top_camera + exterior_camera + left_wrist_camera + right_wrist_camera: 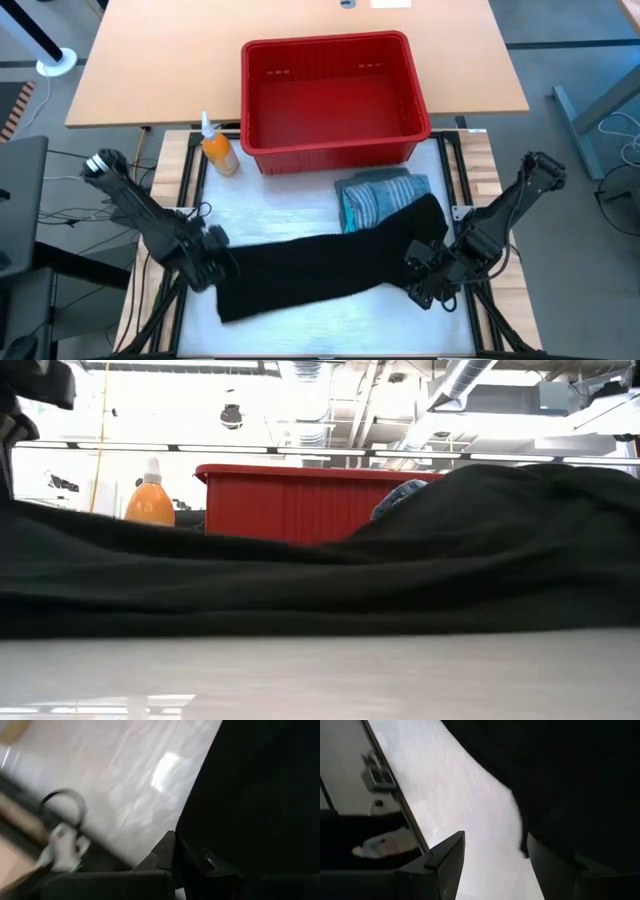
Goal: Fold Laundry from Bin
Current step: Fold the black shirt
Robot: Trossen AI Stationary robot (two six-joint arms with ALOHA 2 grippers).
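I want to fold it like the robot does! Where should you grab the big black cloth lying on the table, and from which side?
Probably by its two short ends. The black garment lies as a long band across the white table, so pinching each end edge from outside, left end effector at the left end and right end effector at the right, lets it stretch flat.

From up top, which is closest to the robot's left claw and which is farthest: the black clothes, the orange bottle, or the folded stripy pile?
Measured from the left gripper in the high view:
1. The black garment, touching the gripper at its left end.
2. The orange bottle, farther back, beside the red bin.
3. The folded striped pile, over on the right, partly under the black garment.
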